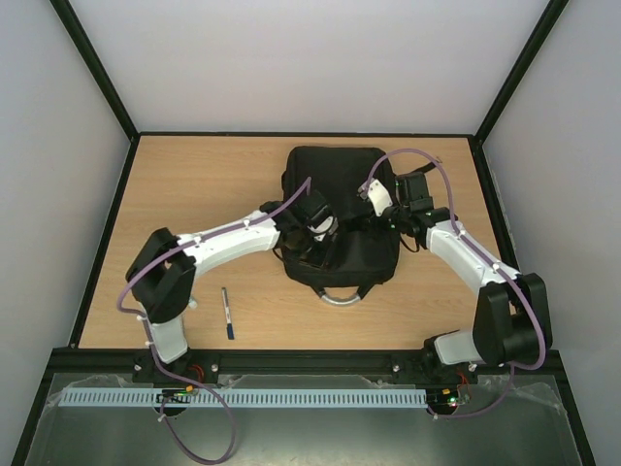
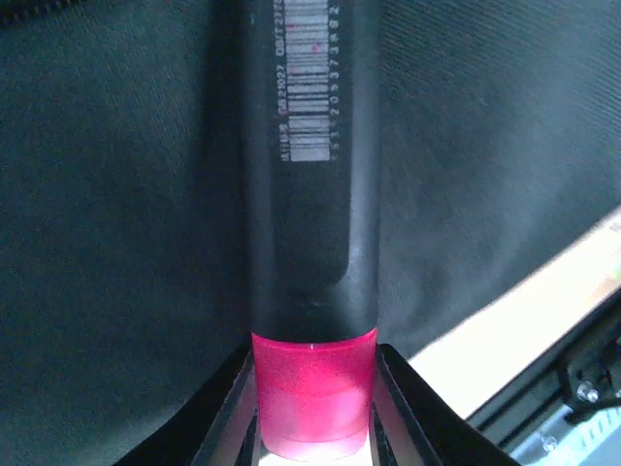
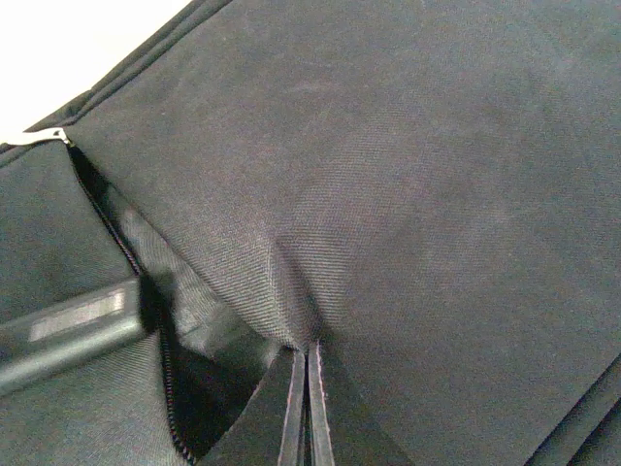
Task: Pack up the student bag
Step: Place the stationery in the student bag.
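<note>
The student bag (image 1: pixel 342 173) is a large black backpack lying flat at the table's middle, grey loop handle (image 1: pixel 340 297) toward me. My left gripper (image 1: pixel 316 236) hovers over its near half, shut on the pink end of a black marker (image 2: pixel 310 194) with a barcode; the gripper (image 2: pixel 313 419) points it at the black fabric. My right gripper (image 1: pixel 373 196) is shut on a fold of the bag's fabric (image 3: pixel 301 320), and this grip (image 3: pixel 307 413) holds a zipped pocket (image 3: pixel 165 388) open. The marker's tip (image 3: pixel 68 333) lies at that opening.
A dark blue-capped pen (image 1: pixel 227 314) lies on the wooden table (image 1: pixel 194 184) left of the bag, near the front edge. Black frame rails border the table. A white slotted rail (image 1: pixel 243 398) runs along the front by the arm bases.
</note>
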Tool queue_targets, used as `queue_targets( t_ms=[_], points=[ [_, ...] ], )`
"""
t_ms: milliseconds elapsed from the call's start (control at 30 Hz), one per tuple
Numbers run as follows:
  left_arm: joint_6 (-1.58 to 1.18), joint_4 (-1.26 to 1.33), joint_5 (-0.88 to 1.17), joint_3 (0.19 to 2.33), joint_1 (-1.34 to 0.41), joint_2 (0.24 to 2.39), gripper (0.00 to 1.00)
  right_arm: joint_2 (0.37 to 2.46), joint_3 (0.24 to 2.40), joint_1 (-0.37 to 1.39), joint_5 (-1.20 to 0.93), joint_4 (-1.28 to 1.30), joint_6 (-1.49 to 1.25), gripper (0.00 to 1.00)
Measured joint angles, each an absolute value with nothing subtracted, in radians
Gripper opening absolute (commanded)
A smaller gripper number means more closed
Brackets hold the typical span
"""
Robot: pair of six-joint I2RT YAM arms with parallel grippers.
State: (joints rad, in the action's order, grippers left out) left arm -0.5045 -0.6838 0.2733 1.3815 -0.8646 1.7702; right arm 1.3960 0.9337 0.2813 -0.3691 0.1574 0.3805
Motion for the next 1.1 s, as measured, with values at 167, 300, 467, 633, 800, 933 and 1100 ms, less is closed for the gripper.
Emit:
queue_targets(
  t_ms=[167,300,467,633,800,933,1100],
  points=[
    [-0.498,-0.656,0.280,1.409,-0.836,1.851,0.20,1.386,0.933,0.281,-0.381,0.160,0.378,0.01],
    [-0.496,-0.645,0.266,1.452,-0.818,1.877,0.20,1.386,0.930,0.279,-0.390,0.160,0.381,0.01],
    [-0.489,-0.638,0.258,1.523,-0.792,1.934,0.20,1.386,0.924,0.276,-0.402,0.159,0.382,0.01],
    [-0.472,-0.641,0.268,1.642,-0.775,2.012,0.19,1.386,0.924,0.273,-0.404,0.159,0.385,0.01],
    [-0.458,-0.670,0.286,1.772,-0.773,2.094,0.19,1.386,0.924,0.267,-0.402,0.157,0.385,0.01],
    [-0.454,-0.686,0.287,1.859,-0.774,2.150,0.32,1.386,0.924,0.261,-0.395,0.154,0.385,0.01],
    [-0.450,-0.674,0.287,1.871,-0.775,2.157,0.46,1.386,0.923,0.260,-0.397,0.155,0.385,0.01]
  ],
)
